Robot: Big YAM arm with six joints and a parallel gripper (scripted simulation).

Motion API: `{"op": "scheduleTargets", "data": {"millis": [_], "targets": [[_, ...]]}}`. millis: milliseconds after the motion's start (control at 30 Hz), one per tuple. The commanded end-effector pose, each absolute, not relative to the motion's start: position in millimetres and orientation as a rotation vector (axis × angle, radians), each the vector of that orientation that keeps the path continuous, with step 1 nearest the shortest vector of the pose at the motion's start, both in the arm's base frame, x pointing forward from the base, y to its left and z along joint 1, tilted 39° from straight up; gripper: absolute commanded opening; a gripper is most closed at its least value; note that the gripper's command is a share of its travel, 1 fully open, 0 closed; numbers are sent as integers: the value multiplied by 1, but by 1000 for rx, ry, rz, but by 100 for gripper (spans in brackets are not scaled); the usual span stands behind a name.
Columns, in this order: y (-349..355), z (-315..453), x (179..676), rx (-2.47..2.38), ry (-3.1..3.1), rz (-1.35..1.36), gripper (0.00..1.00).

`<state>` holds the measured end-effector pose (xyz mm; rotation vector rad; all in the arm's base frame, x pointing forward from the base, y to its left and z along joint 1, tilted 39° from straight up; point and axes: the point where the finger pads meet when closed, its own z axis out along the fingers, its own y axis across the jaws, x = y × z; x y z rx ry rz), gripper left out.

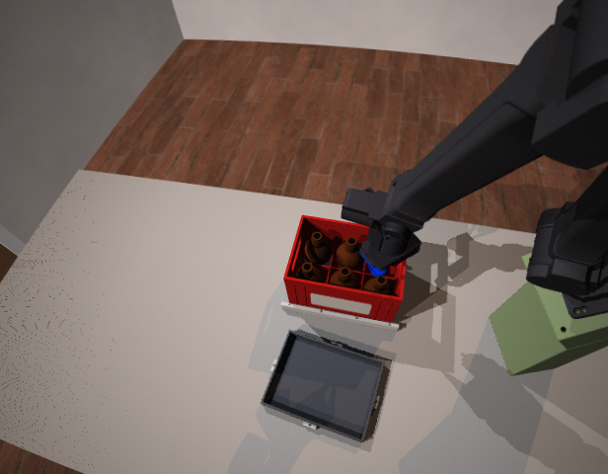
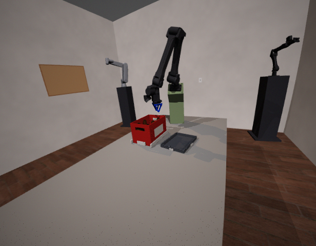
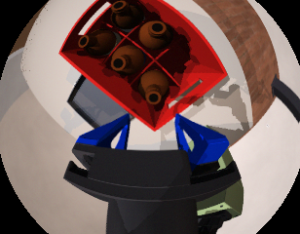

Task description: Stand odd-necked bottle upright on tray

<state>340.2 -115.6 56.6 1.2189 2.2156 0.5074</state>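
A red crate [image 1: 343, 276] stands on the table with brown bottles [image 1: 349, 253] upright in its cells. In the wrist view the crate [image 3: 142, 55] shows five bottles, the nearest [image 3: 153, 86] by the corner closest to my fingers. My gripper [image 1: 376, 266] with blue fingers hovers above the crate's right end, over the front right bottle [image 1: 377, 283]. It is open and empty; its fingers stand apart with nothing between them. The dark tray [image 1: 325, 383] lies flat in front of the crate, with nothing on it. The neck widths can be compared in the wrist view.
The green arm base [image 1: 554, 321] stands to the right of the crate. A white plate edge [image 1: 339, 314] shows under the crate's front. In the exterior view, two dark pedestals [image 2: 269, 105] with other arms stand beyond the table.
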Motion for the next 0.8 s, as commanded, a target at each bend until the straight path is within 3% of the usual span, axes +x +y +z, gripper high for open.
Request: {"op": "scheduleTargets", "data": {"millis": [0, 767], "targets": [[-114, 53, 336, 1214, 2231, 506, 61], [-111, 47, 342, 1222, 2227, 513, 61]]}}
